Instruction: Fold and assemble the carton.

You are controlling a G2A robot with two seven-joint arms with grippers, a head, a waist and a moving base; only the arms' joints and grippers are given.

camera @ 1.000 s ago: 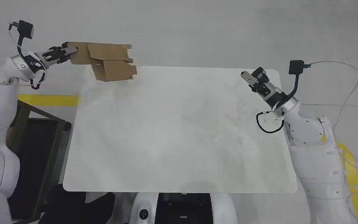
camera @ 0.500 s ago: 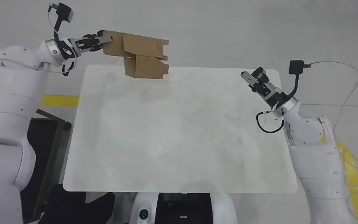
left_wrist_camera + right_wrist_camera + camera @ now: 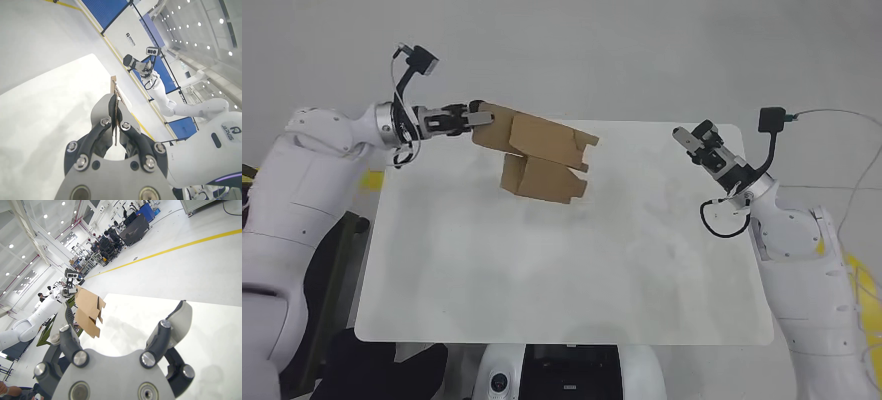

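A flat brown carton (image 3: pixel 540 155) hangs in the air over the far left part of the white table (image 3: pixel 562 260), unfolded, with its flaps drooping. My left gripper (image 3: pixel 480 117) is shut on the carton's far left edge. In the left wrist view the cardboard (image 3: pixel 114 89) shows edge-on, clamped between the two pads of the left gripper (image 3: pixel 115 111). My right gripper (image 3: pixel 690 138) stands open above the far right corner of the table, nothing between its fingers. From the right wrist view the carton (image 3: pixel 88 311) is seen far off, beyond the spread fingers of the right gripper (image 3: pixel 122 313).
The white tabletop (image 3: pixel 132 323) carries nothing else. A dark cart (image 3: pixel 302 260) stands on the floor beside the table's left edge, next to a yellow floor line (image 3: pixel 372 180).
My left arm has swung the carton rightward and nearer, from beyond the table's far left corner to over the tabletop. The right arm has kept still.
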